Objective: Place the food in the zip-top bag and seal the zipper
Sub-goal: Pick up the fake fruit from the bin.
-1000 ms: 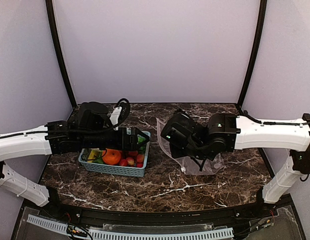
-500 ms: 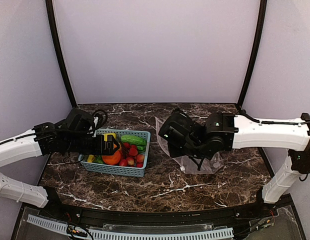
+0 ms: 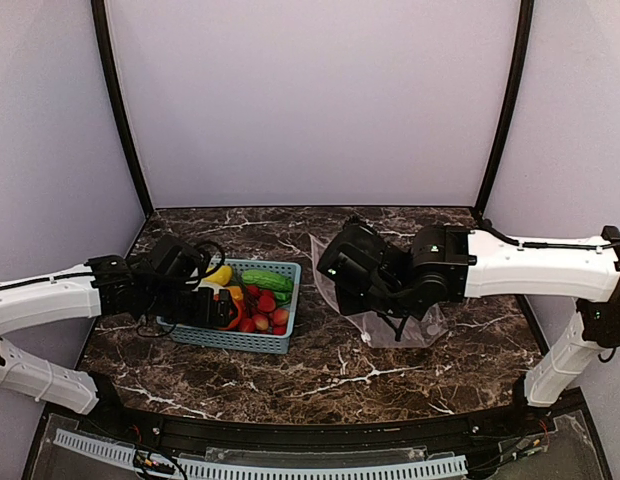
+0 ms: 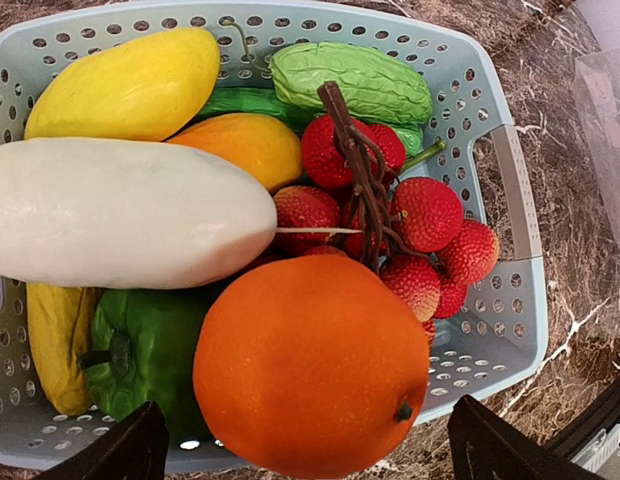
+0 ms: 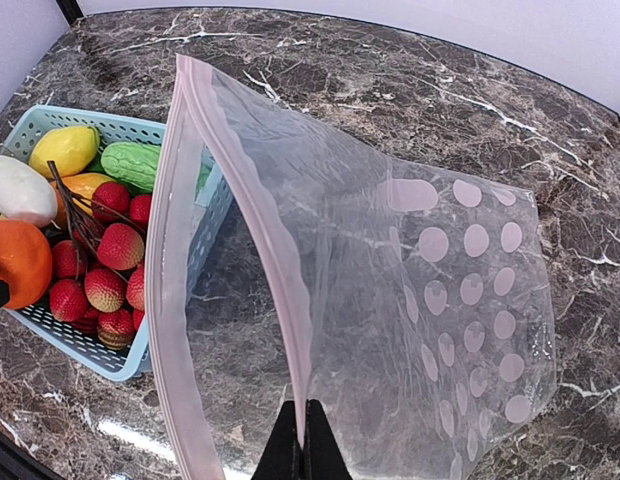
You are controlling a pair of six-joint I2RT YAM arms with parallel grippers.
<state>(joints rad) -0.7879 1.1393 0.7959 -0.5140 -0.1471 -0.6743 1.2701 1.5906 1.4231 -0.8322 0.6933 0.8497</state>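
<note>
A light blue basket [image 4: 512, 190] holds a big orange [image 4: 310, 365] nearest, a white radish [image 4: 120, 215] behind it (lying crosswise), red berries [image 4: 427, 213] and a green pepper [image 4: 140, 360]. The left gripper [image 4: 310, 455] is spread wide, fingertips [image 4: 125, 455] at both bottom corners.

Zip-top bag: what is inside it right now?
Nothing shows inside the zip-top bag: through the clear plastic only the marble table appears. The right claw, shut on its mouth edge, hides a small strip there.
</note>
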